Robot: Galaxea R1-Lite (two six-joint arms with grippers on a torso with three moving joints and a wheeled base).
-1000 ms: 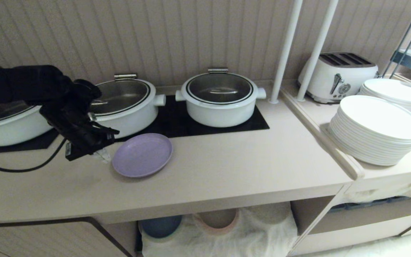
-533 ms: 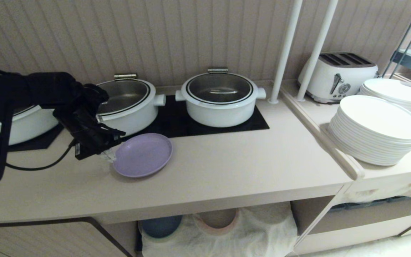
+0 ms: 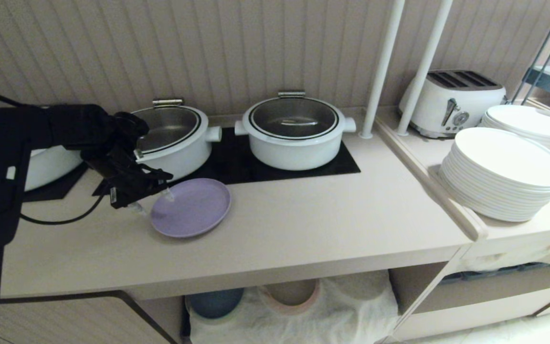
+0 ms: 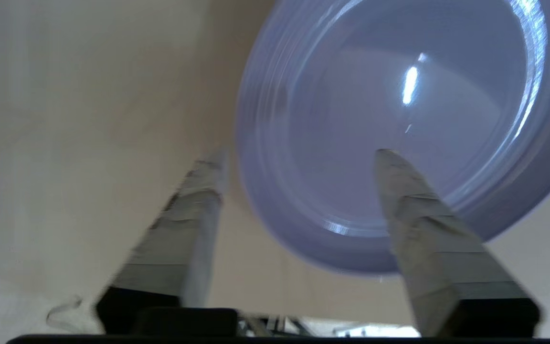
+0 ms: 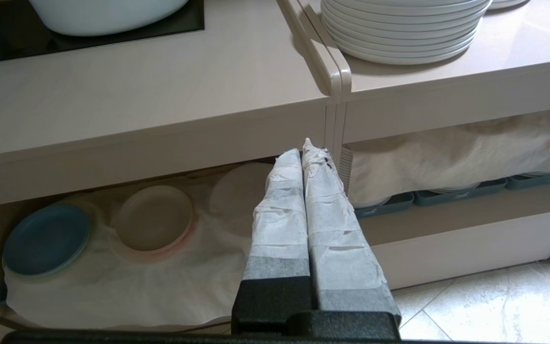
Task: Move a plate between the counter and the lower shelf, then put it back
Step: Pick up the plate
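Beside the white pot — plate on the counter.
Left gripper jaws spread astride its rim — likely light, stiff, slippery; pinch that edge.

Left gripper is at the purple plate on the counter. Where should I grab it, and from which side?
Grip the plate by its low raised rim on its left edge, where the open left gripper already straddles it. It lies flat on the counter, and pots crowd its far side.

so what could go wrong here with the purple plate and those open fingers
The left gripper has open fingers straddling the plate's rim; one tip sits over the dish, so a careless pull could drag it along the counter. The white pot stands close behind the arm, so a swing could bump it.
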